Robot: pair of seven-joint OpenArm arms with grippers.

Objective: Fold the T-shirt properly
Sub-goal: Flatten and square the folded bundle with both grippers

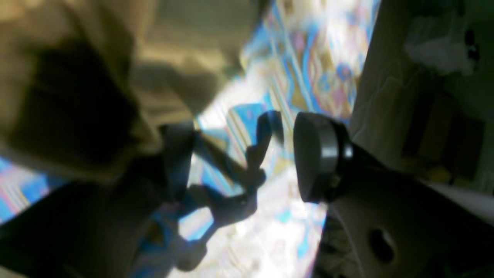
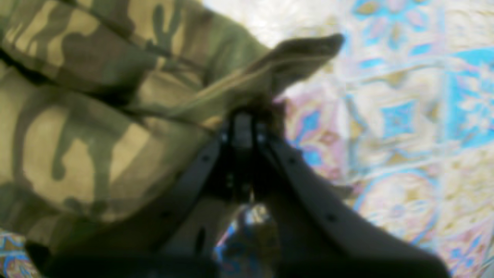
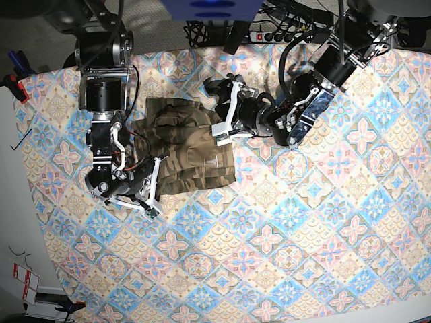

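The camouflage T-shirt (image 3: 183, 145) lies bunched at the upper left of the table. My right gripper (image 3: 155, 190) is at its lower left edge. In the right wrist view that gripper (image 2: 243, 123) is shut on a fold of the T-shirt (image 2: 96, 116), and a flap of cloth sticks up past the fingertips. My left gripper (image 3: 226, 108) is at the shirt's right edge with its jaws wide apart. In the left wrist view the left gripper (image 1: 247, 154) holds nothing between its pads, and the blurred T-shirt (image 1: 77, 77) is beside its left finger (image 1: 177, 154).
A pastel blue-pink patterned tablecloth (image 3: 289, 229) covers the table. A power strip and cables (image 3: 276, 30) lie along the far edge. A red clamp (image 3: 8, 84) grips the table's left edge, with white floor beyond it.
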